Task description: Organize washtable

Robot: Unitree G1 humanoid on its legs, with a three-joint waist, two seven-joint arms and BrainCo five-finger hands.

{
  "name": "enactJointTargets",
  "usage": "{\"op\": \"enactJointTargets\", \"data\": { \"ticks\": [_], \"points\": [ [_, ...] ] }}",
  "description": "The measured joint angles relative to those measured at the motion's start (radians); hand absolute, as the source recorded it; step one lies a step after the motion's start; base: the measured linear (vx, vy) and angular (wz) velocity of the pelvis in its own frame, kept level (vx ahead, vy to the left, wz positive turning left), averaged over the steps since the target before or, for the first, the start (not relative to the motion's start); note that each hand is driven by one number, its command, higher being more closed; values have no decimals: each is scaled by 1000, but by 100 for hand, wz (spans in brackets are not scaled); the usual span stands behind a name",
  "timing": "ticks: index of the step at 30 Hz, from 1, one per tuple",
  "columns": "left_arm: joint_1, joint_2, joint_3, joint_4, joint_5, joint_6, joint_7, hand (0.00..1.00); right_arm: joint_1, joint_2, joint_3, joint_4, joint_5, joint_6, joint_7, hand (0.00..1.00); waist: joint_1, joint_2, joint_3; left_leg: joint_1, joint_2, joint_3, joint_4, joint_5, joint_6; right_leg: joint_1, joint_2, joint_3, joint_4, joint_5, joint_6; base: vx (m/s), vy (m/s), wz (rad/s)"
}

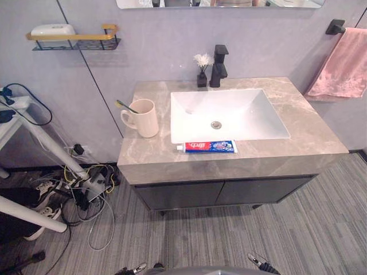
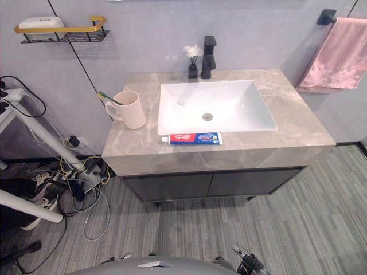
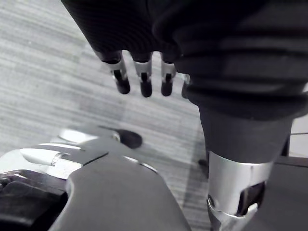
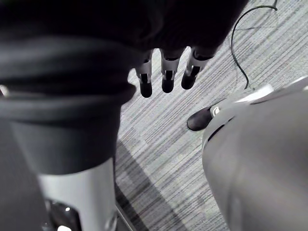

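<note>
The toothpaste [image 1: 207, 146] lies at the front of the worktop [image 1: 309, 137], long axis 9 to 3. The left hand [image 3: 144, 79] and right hand [image 4: 166, 77] hang low, fingers straight and empty.

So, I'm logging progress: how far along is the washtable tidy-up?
Barely started. The toothbrush already stands in the cream mug. Nothing is in hand: the left hand and right hand hang open near the floor. Left to do: the toothpaste tube lies loose on the counter in front of the basin.
</note>
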Motion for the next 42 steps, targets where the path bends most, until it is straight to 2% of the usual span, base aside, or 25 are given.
{"op": "enactJointTargets", "data": {
  "ticks": [6, 10, 11, 13, 14, 16, 20, 24, 26, 29, 33, 36, 40, 42],
  "points": [
    [9, -6, 29, 2, -17, 1, 8, 0, 17, 0, -39, 0, 16, 5, -5, 0, 0, 7, -6, 2, -5, -7, -10, 1, 2, 2, -5, -10, 1, -4, 5, 9, 5, 5],
    [12, -62, 212, -47, -233, -15, 68, 0, 42, -2, -110, 4, 52, 5, -42, 0, -4, 14, -16, 1, -30, -66, -41, 20, 14, 21, -30, -72, 15, -28, 14, 44, 29, 42],
    [17, -77, 273, -109, -322, -28, 95, 0, 43, -2, -116, 9, 71, 5, -51, 0, -4, 13, -17, 0, -34, -78, -45, 21, 15, 26, -34, -87, 20, -35, 16, 45, 22, 39],
    [42, -87, 330, -220, -404, -47, 129, 0, 42, 0, -118, 16, 78, 3, -59, 0, 4, 10, -19, -2, -34, -86, -50, 25, 14, 26, -34, -97, 20, -38, 16, 37, -5, 23],
    [54, -87, 371, -347, -447, -69, 162, 0, 37, 0, -117, 20, 78, -4, -64, 0, 7, 8, -20, -10, -34, -101, -55, 29, 13, 27, -34, -113, 20, -41, 14, 32, -16, 27],
    [60, -86, 410, -509, -474, -108, 202, 0, 32, 0, -116, 20, 78, -7, -70, 0, 16, 10, -19, -15, -34, -108, -58, 33, 13, 27, -34, -124, 20, -42, 11, 21, -10, 21],
    [57, -85, 435, -809, -466, -175, 295, 0, 36, 3, -106, 17, 77, -18, -78, 0, 27, 21, -19, -11, -34, -118, -61, 33, 13, 42, -34, -138, 21, -45, 7, 27, -7, 10],
    [53, -125, 422, -1112, -382, -193, 357, 0, 51, 11, -91, 13, 77, -18, -77, 0, 39, 21, -21, -13, -33, -125, -57, 35, 10, 41, -35, -141, 39, -54, 9, 1, -1, 7],
    [54, -128, 374, -1265, -294, -204, 392, 0, 74, 22, -64, -12, 78, -20, -68, 0, 46, 23, -21, -15, -32, -125, -55, 35, 10, 41, -37, -142, 57, -64, 11, -11, -2, 2],
    [53, -129, 279, -1450, -207, -219, 402, 0, 83, 22, -61, -12, 78, -23, -63, 0, 51, 25, -23, -13, -32, -124, -57, 35, 9, 39, -39, -143, 70, -72, 12, -35, 3, 3],
    [52, -117, 156, -1589, -73, -232, 407, 0, 93, 18, -62, -11, 78, -25, -44, 0, 51, 29, -32, -14, -32, -124, -57, 35, 9, 38, -39, -142, 71, -72, 12, -8, 1, 0],
    [44, -89, -5, -1684, 33, -233, 403, 0, 98, 18, -69, -9, 78, -26, -41, 0, 49, 30, -37, -15, -32, -124, -57, 36, 9, 36, -38, -140, 71, -71, 13, 0, 0, 0],
    [25, 8, -210, -1750, 173, -232, 380, 0, 98, 17, -70, -3, 78, -35, -34, 0, 37, 31, -37, -16, -32, -121, -55, 36, 9, 34, -38, -135, 70, -71, 13, 5, -1, -3],
    [-18, 80, -348, -1756, 265, -231, 338, 0, 98, 15, -67, 0, 77, -41, -31, 0, 33, 31, -38, -16, -31, -112, -54, 36, 9, 26, -37, -125, 70, -70, 13, 7, 1, -12]
  ]
}}
